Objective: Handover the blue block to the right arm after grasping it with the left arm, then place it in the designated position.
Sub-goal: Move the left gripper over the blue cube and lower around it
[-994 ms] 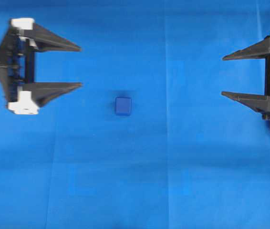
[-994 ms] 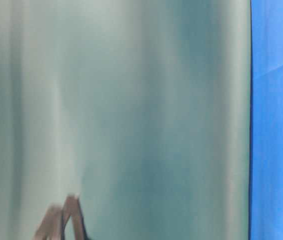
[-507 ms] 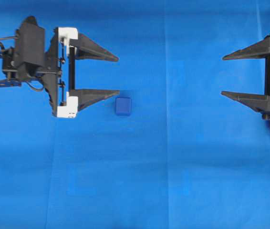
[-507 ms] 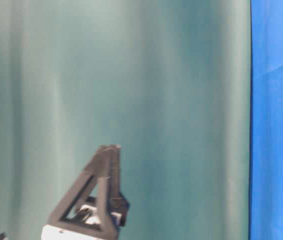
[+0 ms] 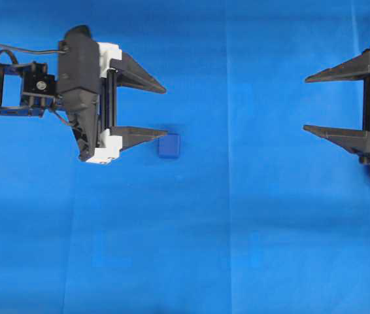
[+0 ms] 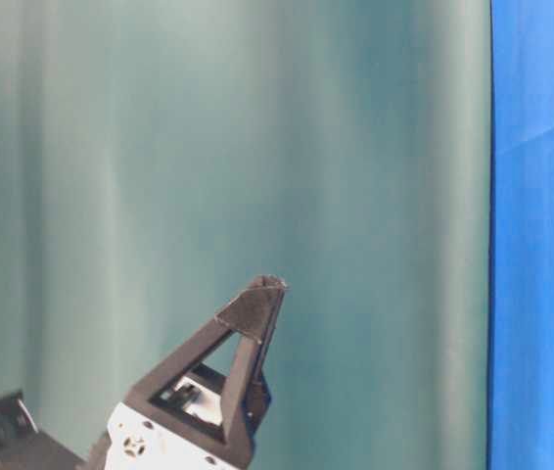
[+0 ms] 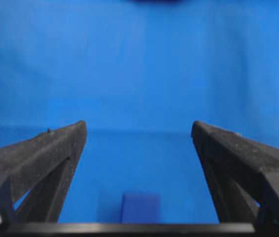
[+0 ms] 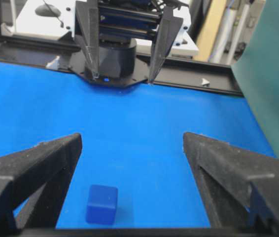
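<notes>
The left gripper (image 5: 165, 111) is spread wide and holding nothing, probably lining up a grab: its lower finger (image 5: 142, 134) ends just beside the blue block (image 5: 168, 145), which sits on the blue cloth (image 5: 237, 248). The right gripper (image 5: 306, 104) waits far off, also gaping. Whether that fingertip touches the block is hard to say, and the wrist view crops it.

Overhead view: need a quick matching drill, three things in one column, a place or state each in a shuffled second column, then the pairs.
Things:
1. blue block
2. left claw
3. right claw

Places or states:
A. open at the right edge, fingers pointing toward the middle
B. lying on the blue cloth, held by nothing
C. open, white pieces on its frame, lower fingertip beside the block

Pairs: 1-B, 2-C, 3-A
</notes>
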### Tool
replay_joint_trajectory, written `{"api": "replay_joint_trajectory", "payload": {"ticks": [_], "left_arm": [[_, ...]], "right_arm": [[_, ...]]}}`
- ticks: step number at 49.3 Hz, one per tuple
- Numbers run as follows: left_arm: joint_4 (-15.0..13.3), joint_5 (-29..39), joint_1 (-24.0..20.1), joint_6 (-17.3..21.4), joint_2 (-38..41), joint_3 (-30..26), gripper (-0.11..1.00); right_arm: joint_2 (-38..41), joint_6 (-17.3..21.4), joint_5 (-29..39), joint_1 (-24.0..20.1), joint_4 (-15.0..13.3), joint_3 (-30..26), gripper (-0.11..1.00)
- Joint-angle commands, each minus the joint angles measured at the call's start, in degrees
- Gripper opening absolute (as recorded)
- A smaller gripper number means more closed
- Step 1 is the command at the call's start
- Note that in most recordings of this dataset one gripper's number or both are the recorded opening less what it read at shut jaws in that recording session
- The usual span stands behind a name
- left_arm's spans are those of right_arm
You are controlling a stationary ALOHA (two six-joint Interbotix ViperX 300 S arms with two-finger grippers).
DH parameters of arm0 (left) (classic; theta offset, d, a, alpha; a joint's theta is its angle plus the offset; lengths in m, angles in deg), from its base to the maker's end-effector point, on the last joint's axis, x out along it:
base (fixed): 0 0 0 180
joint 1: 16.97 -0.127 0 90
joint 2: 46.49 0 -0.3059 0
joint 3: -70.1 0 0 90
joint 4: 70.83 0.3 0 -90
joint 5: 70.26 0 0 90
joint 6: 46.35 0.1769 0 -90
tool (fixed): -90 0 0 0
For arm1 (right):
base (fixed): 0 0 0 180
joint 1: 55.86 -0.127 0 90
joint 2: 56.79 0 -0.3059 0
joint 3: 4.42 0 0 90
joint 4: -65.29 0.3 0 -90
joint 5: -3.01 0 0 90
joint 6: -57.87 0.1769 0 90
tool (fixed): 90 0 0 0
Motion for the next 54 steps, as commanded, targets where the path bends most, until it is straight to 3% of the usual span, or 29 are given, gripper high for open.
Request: {"api": "replay_joint_trajectory", "payload": {"ticks": [1,23,54], "left_arm": [[0.09,6.94,0.35,0.0,-0.97,-4.75,0.92],[0.09,27.6,1.14,-0.62,2.9,-16.35,0.92],[0.09,28.48,1.23,-0.88,3.34,-16.96,0.92]], "right_arm": [[0.44,0.18,-0.44,0.0,0.18,-1.58,0.98],[0.44,0.18,-0.26,0.09,0.18,-1.58,0.98],[0.44,0.18,-0.26,0.0,0.18,-1.67,0.98]]}}
